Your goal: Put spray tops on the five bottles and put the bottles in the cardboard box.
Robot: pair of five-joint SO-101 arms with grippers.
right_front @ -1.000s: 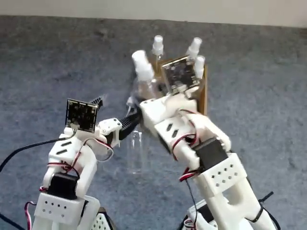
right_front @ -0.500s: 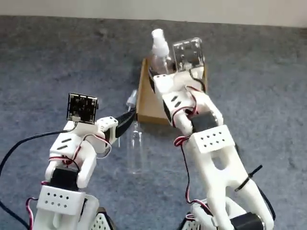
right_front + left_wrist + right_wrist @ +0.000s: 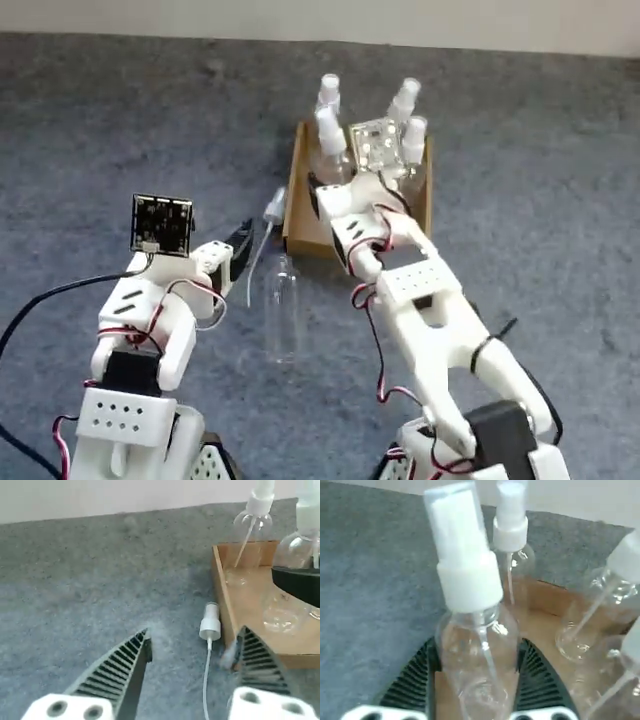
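My right gripper (image 3: 335, 178) (image 3: 477, 667) is shut on a clear bottle (image 3: 476, 647) with a white spray top (image 3: 331, 133), holding it upright inside the cardboard box (image 3: 300, 215). Three more capped bottles (image 3: 405, 100) stand in the box's far part; two of them (image 3: 513, 555) (image 3: 587, 615) rise behind the held one. A bare bottle (image 3: 282, 305) lies on the carpet in front of the box. A loose spray top (image 3: 272, 208) (image 3: 210, 622) with its tube lies by the box's left wall (image 3: 225, 600). My left gripper (image 3: 243, 250) (image 3: 194, 637) is open just short of that top.
Grey carpet (image 3: 120, 130) spreads open to the left and right of the box. A pale wall edge (image 3: 320, 20) runs along the far side. The two arms stand apart, the left one near the box's front left corner.
The right arm carried the capped bottle over the box and lowered it among the others. The left gripper drew back a little from the loose spray top.
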